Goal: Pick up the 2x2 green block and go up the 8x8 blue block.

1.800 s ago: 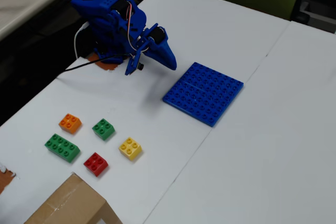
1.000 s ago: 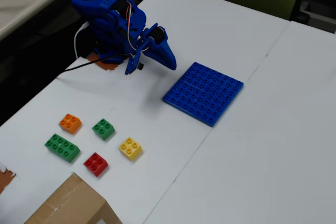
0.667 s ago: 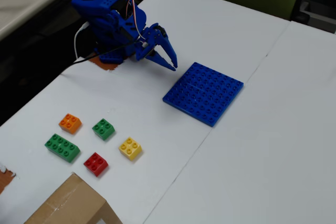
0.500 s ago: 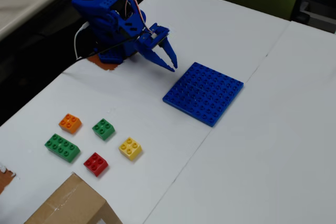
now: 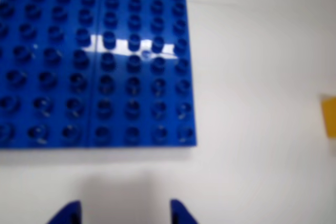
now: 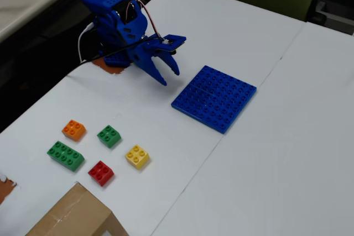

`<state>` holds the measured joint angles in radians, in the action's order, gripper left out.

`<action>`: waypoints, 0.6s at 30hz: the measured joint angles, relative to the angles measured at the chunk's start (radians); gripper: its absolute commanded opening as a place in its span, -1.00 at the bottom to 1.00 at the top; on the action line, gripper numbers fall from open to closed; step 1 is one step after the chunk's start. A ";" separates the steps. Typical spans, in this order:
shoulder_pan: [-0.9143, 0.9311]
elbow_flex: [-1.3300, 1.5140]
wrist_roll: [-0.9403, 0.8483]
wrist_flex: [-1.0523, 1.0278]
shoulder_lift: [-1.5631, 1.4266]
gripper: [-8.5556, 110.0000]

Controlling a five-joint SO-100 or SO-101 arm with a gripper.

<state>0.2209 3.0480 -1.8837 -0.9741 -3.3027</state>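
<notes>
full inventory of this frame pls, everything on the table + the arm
8x8 blue block: 1, blue, flat on the white table, right of the arm in the fixed view; fills the upper left of the wrist view.
2x2 green block: 1, green, in the brick cluster at lower left.
Orange 2x2 brick: 1, orange, left of the small green one.
Green 2x4 brick: 1, green, below the orange one.
Red 2x2 brick: 1, red, nearest the cardboard.
Yellow 2x2 brick: 1, yellow, right end of the cluster.
Cardboard box: 1, brown, bottom left edge.
Arm: 1, blue, top left.
Pincer: 1, blue, open, empty, left of the baseplate.
</notes>
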 measured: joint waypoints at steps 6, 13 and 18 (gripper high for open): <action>0.032 -0.156 -0.057 -0.190 0.028 -0.51; 0.060 -0.557 -0.044 -0.383 0.377 -0.52; 0.199 -0.871 -0.109 -0.477 0.765 -0.50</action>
<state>0.4203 2.1767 -1.9926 -1.4511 -2.5372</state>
